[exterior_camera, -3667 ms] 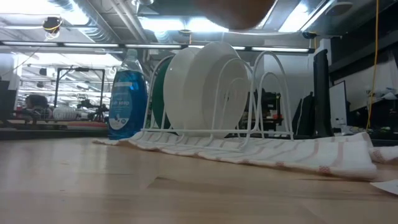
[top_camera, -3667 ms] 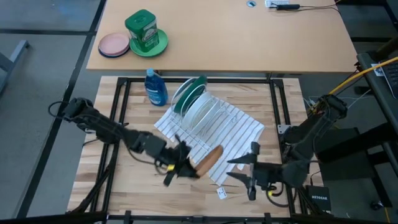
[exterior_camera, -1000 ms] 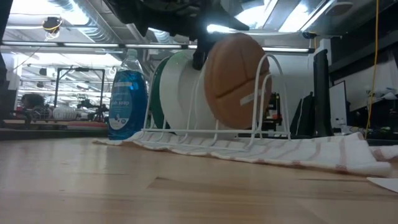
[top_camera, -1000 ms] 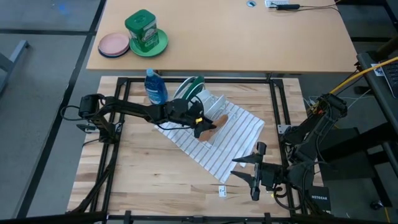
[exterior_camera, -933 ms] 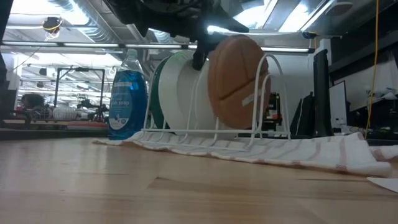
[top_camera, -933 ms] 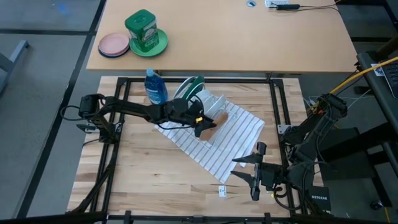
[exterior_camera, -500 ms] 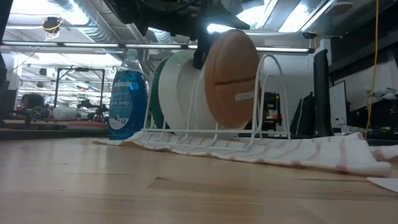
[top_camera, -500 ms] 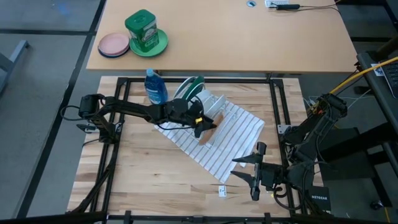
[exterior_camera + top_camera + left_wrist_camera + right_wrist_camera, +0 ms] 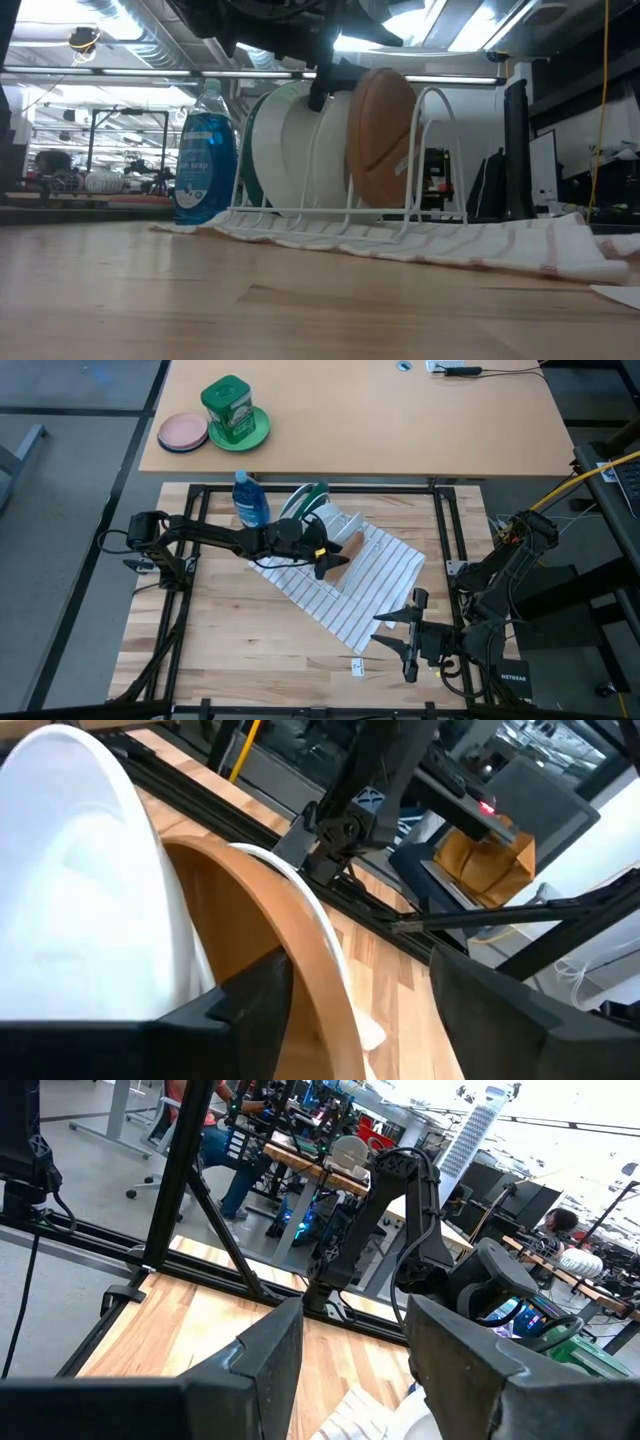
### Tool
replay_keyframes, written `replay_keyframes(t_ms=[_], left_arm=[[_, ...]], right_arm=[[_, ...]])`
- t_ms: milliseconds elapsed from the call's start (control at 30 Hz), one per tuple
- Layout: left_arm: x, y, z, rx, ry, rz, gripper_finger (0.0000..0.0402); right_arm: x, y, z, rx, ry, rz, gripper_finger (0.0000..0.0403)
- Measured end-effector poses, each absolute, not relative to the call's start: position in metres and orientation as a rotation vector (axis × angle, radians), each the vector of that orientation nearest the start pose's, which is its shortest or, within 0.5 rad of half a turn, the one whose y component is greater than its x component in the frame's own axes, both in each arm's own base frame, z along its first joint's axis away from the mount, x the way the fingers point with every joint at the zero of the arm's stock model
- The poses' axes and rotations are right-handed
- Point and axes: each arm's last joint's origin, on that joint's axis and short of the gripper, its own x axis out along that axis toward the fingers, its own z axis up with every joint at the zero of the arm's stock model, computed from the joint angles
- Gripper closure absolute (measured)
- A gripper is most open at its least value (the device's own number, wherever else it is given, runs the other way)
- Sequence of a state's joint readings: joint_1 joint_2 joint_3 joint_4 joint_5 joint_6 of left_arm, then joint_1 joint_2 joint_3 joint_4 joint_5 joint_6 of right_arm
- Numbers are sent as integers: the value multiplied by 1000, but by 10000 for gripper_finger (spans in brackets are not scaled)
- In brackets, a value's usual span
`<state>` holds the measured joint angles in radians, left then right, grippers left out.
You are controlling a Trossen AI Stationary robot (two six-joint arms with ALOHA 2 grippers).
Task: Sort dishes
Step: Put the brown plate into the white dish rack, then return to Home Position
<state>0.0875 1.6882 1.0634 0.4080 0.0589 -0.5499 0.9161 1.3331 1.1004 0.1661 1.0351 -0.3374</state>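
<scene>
The left hand hangs over the rack, fingers spread to either side of the brown plate, which stands upright in a slot beside the white plates. The right hand waits released near the tabletop's front edge.

Two dark arms of mine, jointed and cabled.
My left arm is matt black with a small yellow mark near the wrist; my right arm is the same black, trailing loose cables, and both grippers' fingers are dark wedges tapering to pointed tips.
</scene>
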Motion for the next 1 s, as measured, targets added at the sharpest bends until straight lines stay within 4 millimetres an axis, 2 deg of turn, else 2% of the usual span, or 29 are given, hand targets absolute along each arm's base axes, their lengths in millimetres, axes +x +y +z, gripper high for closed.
replay_keyframes(t_ms=[267, 400, 600, 733, 867, 1000], left_arm=[[377, 27, 247, -517, 243, 76, 176], [377, 17, 243, -360, 294, 71, 176], [378, 5, 247, -93, 248, 149, 176], [379, 2, 250, -24, 218, 165, 176], [376, -5, 257, -25, 192, 146, 176], [361, -19, 278, -31, 182, 106, 176]], right_arm=[[198, 217, 356, -392, 57, -112, 220], [198, 217, 356, -392, 57, -112, 220], [202, 214, 356, -371, 58, -118, 220], [210, 207, 356, -322, 61, -114, 220], [218, 201, 355, -300, 61, -72, 220], [220, 198, 358, -272, 47, -89, 220]])
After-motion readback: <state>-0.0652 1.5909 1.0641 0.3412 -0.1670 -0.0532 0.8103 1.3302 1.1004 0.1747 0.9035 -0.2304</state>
